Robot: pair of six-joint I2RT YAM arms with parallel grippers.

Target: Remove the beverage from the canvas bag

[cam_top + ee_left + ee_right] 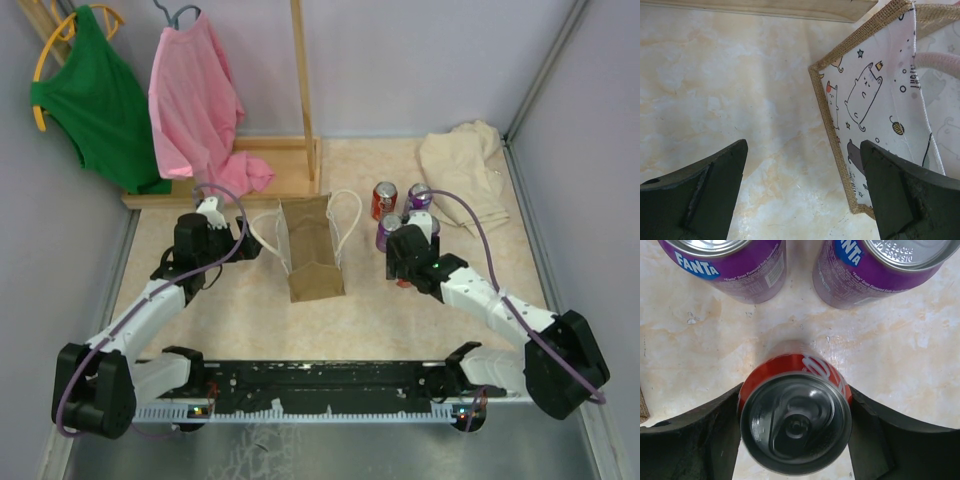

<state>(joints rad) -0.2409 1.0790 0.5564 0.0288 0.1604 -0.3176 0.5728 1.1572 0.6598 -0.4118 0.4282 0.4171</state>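
1. The small tan-brown canvas bag with 2 white loop handles (312, 250) is in the middle of the pale marbled worktop (240, 310), between the 2 arms, with its handles flopped out to either side.
2. The red drink can (796, 420) is outside the bag, off to its right. It is upright, with the right hand (795, 407) opening around it, 1 black finger on each side.
3. Just beyond that can stand 2 purple Fanta cans (725, 270), side by side and apart from it.
4. The left hand (804, 147) is wide open and holds nothing. It is over bare worktop just beside the bag's left side, where a white cartoon-cat panel (870, 100) shows.
5. Further back are a second red can (384, 198) and a third purple can (420, 195).
6. A crumpled cream cloth (465, 170) lies in the far right corner.
7. A green top (100, 100) and a pink top (195, 110) hang at the far left.
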